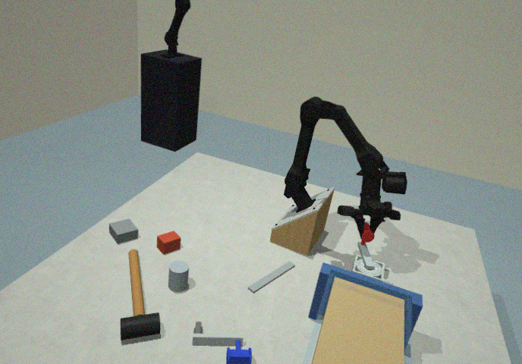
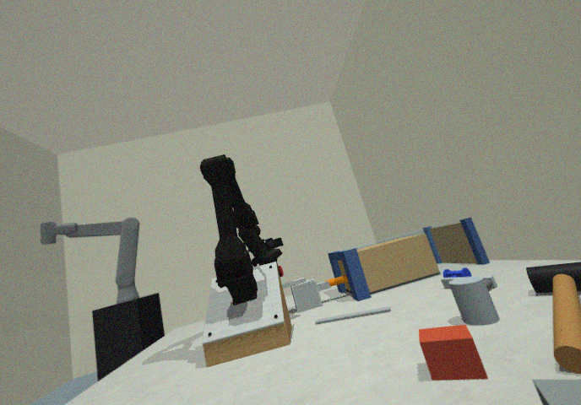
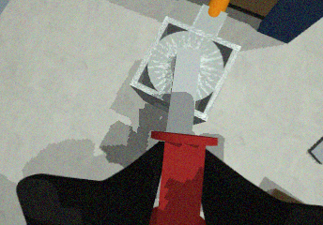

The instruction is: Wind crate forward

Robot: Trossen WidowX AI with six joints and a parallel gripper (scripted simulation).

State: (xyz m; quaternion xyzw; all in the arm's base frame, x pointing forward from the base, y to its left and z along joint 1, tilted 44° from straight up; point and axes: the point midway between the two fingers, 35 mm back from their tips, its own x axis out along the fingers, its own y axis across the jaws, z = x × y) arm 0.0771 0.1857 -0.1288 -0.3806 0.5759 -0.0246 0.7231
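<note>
The hand winch (image 1: 375, 274) (image 2: 306, 294) (image 3: 212, 80) stands in front of the rack. The grey crank arm of the handle (image 1: 363, 255) (image 3: 186, 77) lies over the winch's round top; its square key is hidden. My gripper (image 1: 366, 231) (image 3: 179, 148) is shut on the handle's red grip (image 1: 368, 235) (image 2: 280, 270) (image 3: 183, 164), at the arm's outer end. The tan crate (image 1: 363, 326) (image 2: 396, 262) sits in the guard cubby, looking flat, close behind the blue mouth frame (image 1: 371, 280) (image 2: 357, 274). Contact between them cannot be told. An orange piece (image 2: 336, 281) (image 3: 217, 7) shows between winch and crate.
A flat grey bar (image 1: 271, 277) (image 2: 352, 315) lies left of the winch in the top view. Farther left are a grey cylinder (image 1: 178, 277), a mallet (image 1: 136, 283), a red block (image 1: 168, 243) and a grey block (image 1: 123, 230). A pegged grey bar (image 1: 217, 340) lies beside a blue object (image 1: 239, 355).
</note>
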